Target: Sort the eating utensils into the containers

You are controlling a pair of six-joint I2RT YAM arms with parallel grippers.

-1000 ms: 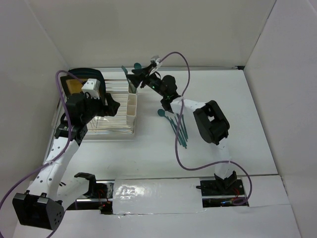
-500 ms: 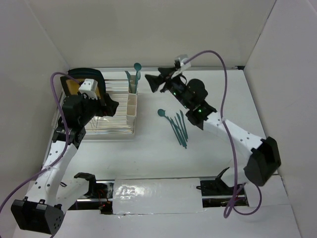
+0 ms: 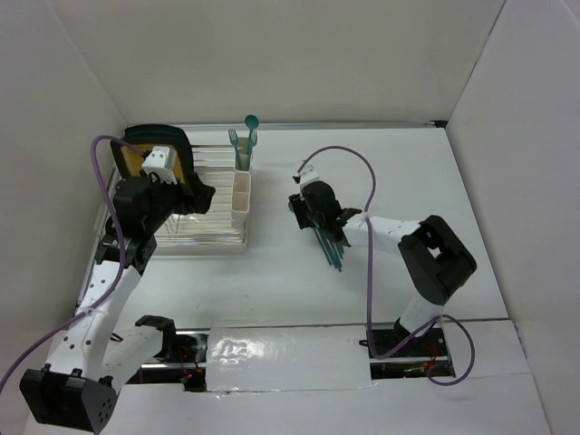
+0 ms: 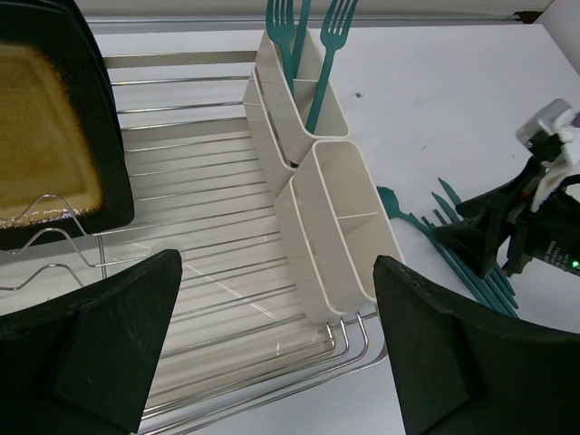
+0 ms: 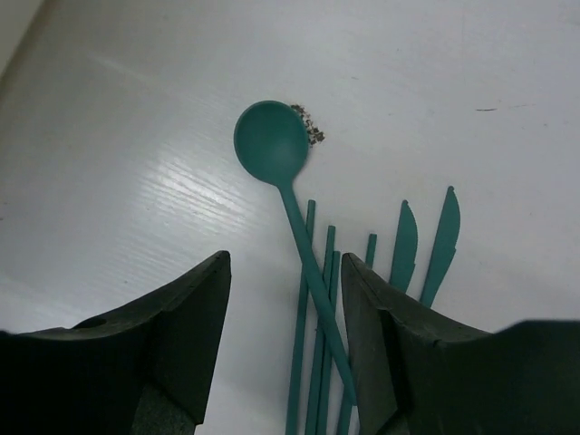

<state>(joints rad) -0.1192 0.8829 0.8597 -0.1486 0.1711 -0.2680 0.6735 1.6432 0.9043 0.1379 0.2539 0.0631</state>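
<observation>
From above, white walls close in the table (image 3: pixel 471 199) on the left, back and right, and the broadest bare stretch lies to the right of the loose eating utensils (image 3: pixel 332 243), which lie fanned out mid-table. The dish rack (image 3: pixel 204 231) sits in the far-left corner with the plate (image 3: pixel 136 156) standing at its left end. The containers (image 3: pixel 241 192) run along the rack's right edge, and the far cup holds upright forks and a spoon (image 3: pixel 251 121). The left gripper (image 3: pixel 198 194) hangs over the rack, and the right gripper (image 3: pixel 306 210) is low over the far end of the pile. In the left wrist view the left gripper (image 4: pixel 276 272) is spread wide above the rack wires (image 4: pixel 199 181), holding nothing. The near cups (image 4: pixel 337 227) show bare white insides, and forks (image 4: pixel 332 36) stand in the far one. In the right wrist view the right gripper (image 5: pixel 285 263) is parted, its fingers (image 5: pixel 181 317) either side of a spoon's handle (image 5: pixel 304 245) without touching it, with knives (image 5: pixel 444 236) to the right.
</observation>
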